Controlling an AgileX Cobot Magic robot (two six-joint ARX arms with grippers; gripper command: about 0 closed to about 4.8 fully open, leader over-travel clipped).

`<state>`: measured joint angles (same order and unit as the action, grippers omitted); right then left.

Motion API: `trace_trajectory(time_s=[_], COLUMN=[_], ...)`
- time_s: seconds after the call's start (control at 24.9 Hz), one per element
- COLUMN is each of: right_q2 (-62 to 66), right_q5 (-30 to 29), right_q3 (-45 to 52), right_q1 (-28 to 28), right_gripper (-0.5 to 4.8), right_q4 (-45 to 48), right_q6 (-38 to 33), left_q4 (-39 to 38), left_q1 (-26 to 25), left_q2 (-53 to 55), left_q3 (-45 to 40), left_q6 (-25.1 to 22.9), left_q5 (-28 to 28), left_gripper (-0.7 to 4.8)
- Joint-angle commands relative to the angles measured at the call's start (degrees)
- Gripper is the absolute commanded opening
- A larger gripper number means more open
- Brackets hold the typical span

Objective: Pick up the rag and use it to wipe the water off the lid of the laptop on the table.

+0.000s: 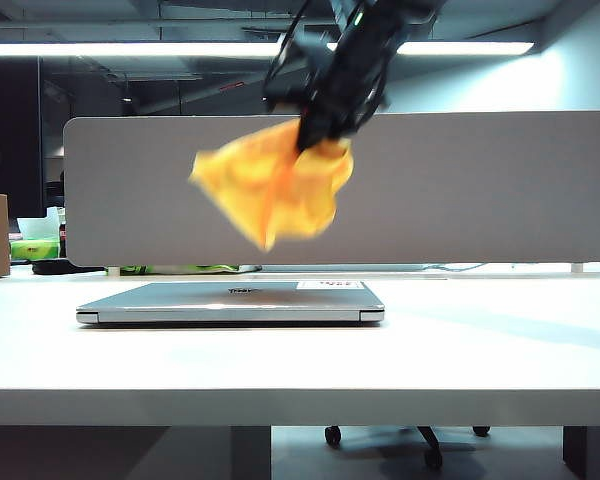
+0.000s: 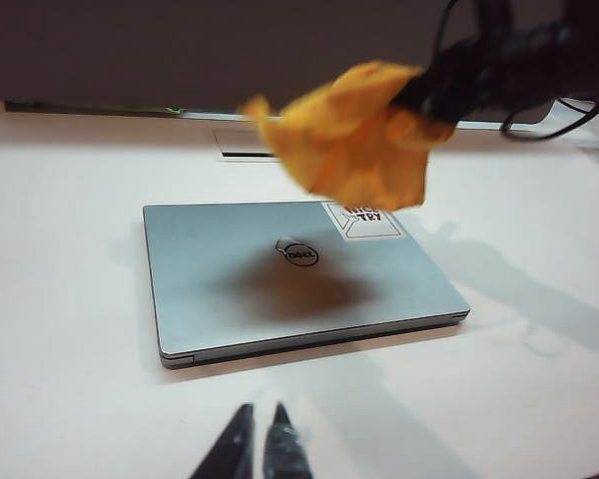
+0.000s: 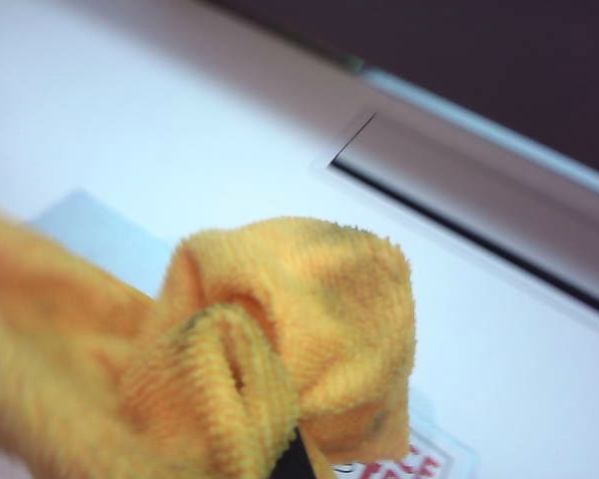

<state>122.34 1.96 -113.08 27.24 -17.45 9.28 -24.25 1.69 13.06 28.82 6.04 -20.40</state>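
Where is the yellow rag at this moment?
In the exterior view the rag hangs in the air, pinched by the right gripper, in front of the grey divider and above the closed laptop, not touching its lid.

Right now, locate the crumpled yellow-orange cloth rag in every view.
Exterior view: crumpled yellow-orange cloth rag hangs from the right claw, above the laptop.
Left wrist view: rag hangs above the laptop's far edge.
Right wrist view: rag fills the foreground.
Shared landmark: white rectangular sticker.
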Motion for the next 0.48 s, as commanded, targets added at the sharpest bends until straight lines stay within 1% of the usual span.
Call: trace_trajectory(time_s=[0.04,0.16,0.2,0.36,0.44,0.48], right_q2=[5.1,10.8,12.3,17.0,18.6,19.3], right_q5=[0.3,0.2,-0.8,-1.1,-4.2,-6.7], right_q3=[-1.6,-3.6,-4.1,-4.3,-4.3,-4.3], right_q1=[2.6,4.3,4.5,5.4,5.6,5.7], right_gripper=[-0.05,-0.05,-0.05,-0.05,-0.05,-0.05], right_q4=[3.8,4.4,4.4,3.5,1.6,0.9], right_q6=[-0.3,-0.3,-0.7,-3.8,-3.7,-3.7], left_q4=[0.7,0.7,0.7,0.7,0.7,0.7], left_q1=[0.0,0.0,0.0,0.0,0.0,0.0], left_q2=[0.0,0.0,0.0,0.0,0.0,0.0], left_q3=[0.3,0.3,0.3,0.3,0.3,0.3], left_q6=[0.0,0.0,0.0,0.0,0.0,0.0], left_q5=[-0.2,-0.2,-0.2,-0.2,-0.2,-0.2], left_gripper=[0.19,0.19,0.19,0.19,0.19,0.19])
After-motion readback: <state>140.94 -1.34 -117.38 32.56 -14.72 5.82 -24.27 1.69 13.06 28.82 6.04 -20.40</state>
